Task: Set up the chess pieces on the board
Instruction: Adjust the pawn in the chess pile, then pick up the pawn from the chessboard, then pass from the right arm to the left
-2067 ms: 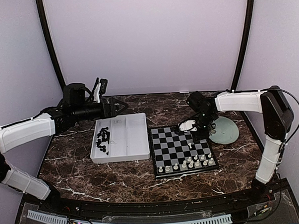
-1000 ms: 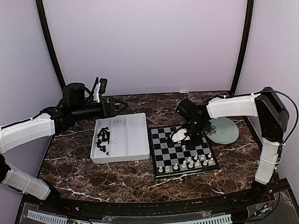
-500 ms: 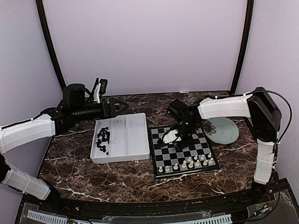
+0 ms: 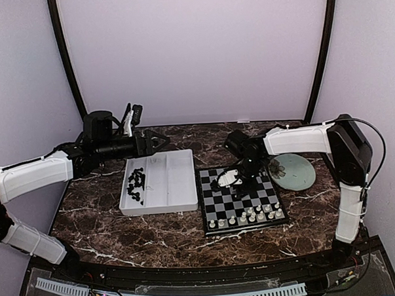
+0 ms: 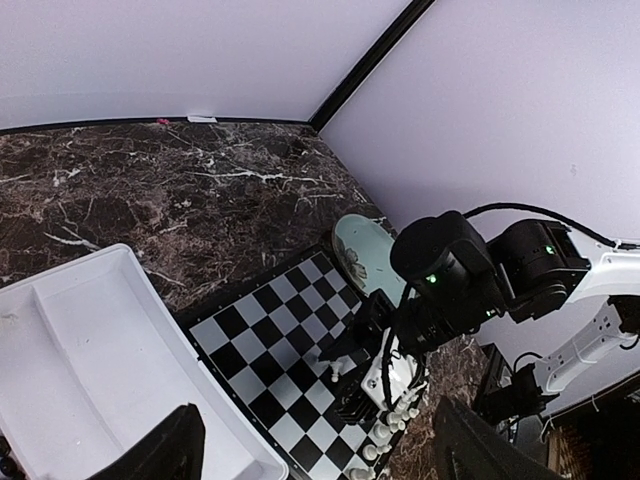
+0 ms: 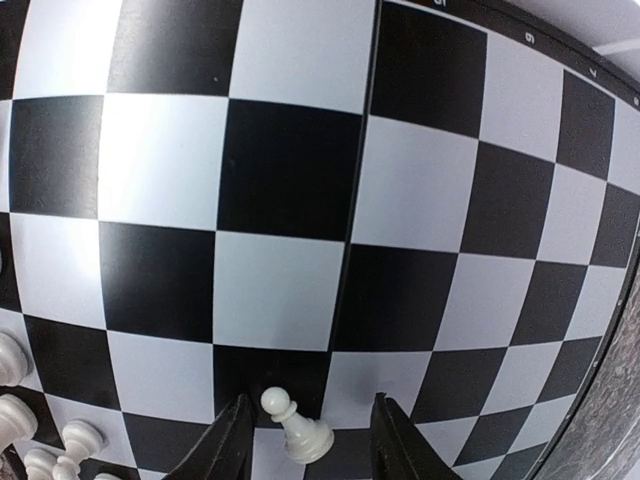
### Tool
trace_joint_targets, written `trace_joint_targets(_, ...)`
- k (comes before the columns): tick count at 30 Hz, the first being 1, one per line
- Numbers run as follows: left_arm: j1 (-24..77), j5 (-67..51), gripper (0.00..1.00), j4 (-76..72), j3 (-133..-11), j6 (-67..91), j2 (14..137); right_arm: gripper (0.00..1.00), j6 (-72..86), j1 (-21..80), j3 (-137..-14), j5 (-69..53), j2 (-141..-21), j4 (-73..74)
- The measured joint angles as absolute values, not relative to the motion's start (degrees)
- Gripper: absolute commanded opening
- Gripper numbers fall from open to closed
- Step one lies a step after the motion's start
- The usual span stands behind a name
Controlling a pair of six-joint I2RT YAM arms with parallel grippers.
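The board (image 4: 216, 203) lies right of centre on the table. My right gripper (image 4: 220, 184) hangs low over its middle, open. A white pawn (image 6: 297, 428) stands on the board (image 6: 290, 290) between the fingers, closer to the left finger (image 6: 232, 445) than to the right one. The left wrist view shows the same pawn (image 5: 335, 368) under that gripper. More white chess pieces (image 4: 253, 214) stand in rows along the board's near right edge. Black chess pieces (image 4: 135, 183) lie in the white tray (image 4: 173, 185). My left gripper (image 4: 159, 141) hovers open above the tray's far edge, holding nothing.
A pale green round plate (image 4: 293, 172) sits right of the board, under the right forearm. The tray stands close against the board's left rim. Purple walls with dark poles close in the back and both sides.
The right gripper has travelled left from the board's right side to its middle, and the white pawn now stands between the fingers. The left arm has stayed still.
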State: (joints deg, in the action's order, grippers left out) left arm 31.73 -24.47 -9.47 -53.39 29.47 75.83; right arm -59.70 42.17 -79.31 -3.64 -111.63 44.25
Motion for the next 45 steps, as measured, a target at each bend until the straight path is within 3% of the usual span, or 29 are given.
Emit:
trace_joint_targets(19,32.03,-24.97,0.79,-10.87,-53.08,30.22,75.83,0.12,-57.47,40.10,-79.00,-6.92,-111.53,47.33)
trace_joint_targets(25,35.46,-22.63,0.76,-9.82,-53.71,27.33,76.71,0.12,-53.01,35.86,-80.23,-14.22,-111.50,49.87)
trace_joint_targets(34,44.16,-19.53,0.63,-9.26,-61.17,22.35,84.86,0.12,-38.17,21.98,-87.42,-37.50,-107.04,52.25)
trace_joint_targets(45,48.31,-24.80,0.52,-10.68,-76.05,27.77,101.65,0.13,-23.18,20.78,-82.00,-49.56,-97.97,43.20)
